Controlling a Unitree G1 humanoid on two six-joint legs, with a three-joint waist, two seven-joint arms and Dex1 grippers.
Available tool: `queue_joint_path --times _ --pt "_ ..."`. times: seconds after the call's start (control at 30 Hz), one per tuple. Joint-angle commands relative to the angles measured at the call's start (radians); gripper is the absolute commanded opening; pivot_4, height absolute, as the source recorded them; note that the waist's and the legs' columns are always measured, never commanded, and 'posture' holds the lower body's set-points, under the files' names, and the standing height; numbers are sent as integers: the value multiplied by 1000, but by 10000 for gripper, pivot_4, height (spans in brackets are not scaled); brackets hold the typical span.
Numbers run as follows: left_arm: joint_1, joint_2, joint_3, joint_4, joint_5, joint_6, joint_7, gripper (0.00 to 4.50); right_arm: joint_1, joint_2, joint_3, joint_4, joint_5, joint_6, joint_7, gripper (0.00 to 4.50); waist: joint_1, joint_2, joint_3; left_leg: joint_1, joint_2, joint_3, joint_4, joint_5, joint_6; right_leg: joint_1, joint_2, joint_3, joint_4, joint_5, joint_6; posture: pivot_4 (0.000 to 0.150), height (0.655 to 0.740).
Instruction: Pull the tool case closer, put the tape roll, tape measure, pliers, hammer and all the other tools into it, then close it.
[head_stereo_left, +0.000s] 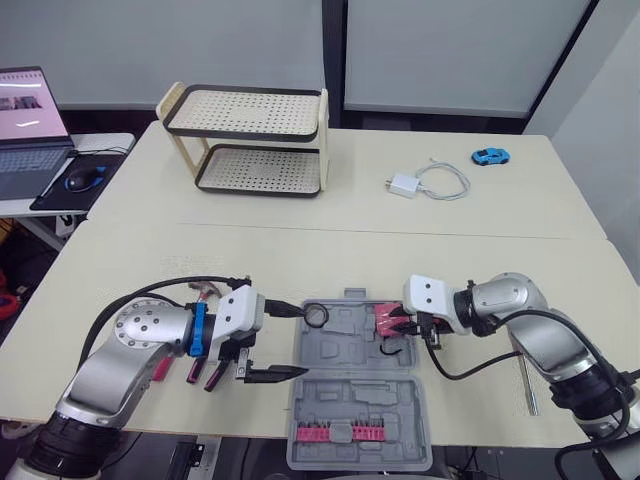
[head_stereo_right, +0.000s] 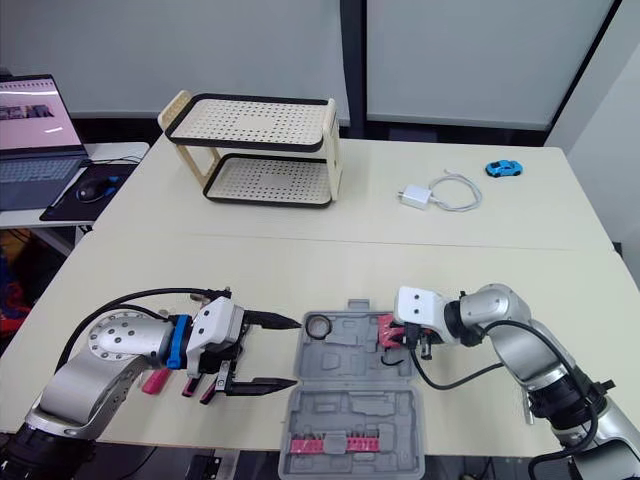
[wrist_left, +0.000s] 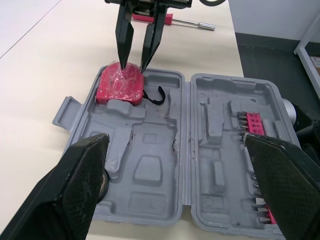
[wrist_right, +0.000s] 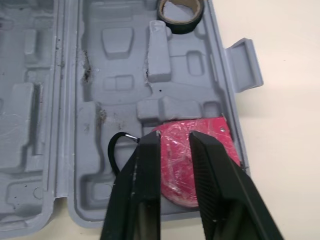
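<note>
Right gripper (wrist_right: 175, 136) narrowly parted, tips atop tape measure (wrist_right: 220, 139), likely seating it in tool case (wrist_right: 125, 60) recess; left gripper (head_stereo_right: 296, 352) spread wide, empty.

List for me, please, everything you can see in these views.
tool case: one, grey, open, near edge of the table
tape roll: one, black, case's far left corner
tape measure: one, red, case's far right corner
bit strip: one, red, case's near half
screwdriver: one, red handle, right of case
red-handled tools: count unclear, left of case
rack: one, cream and black, far left
charger: one, white, with cable, far right
toy car: one, blue, far right
laptop: one, grey, open, beyond the table's left
mouse: one, dark, beside laptop
left gripper: one, black, open, left of case
right gripper: one, black, at tape measure
</note>
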Motion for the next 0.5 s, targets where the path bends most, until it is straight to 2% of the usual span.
queue_joint_path --times 0.03,0.23,0.5 --pt "-16 -10 4 -14 -13 -12 -6 45000 14 1 -23 6 9 -36 -16 8532 1 0 0 0 0 0 0 0 0 0 0 0 0 0 0 1500 7350" --pt "-28 -19 1 -14 -14 -7 -11 45000 24 16 -17 135 -10 -103 -53 8532 1 0 0 0 0 0 0 0 0 0 0 0 0 0 0 1500 7350" --pt "-28 -21 -2 -19 -10 -7 -10 45000 15 46 25 299 -45 -83 -70 8532 -1 -1 -1 2 0 0 0 0 0 3 0 0 0 0 0 1500 7350"
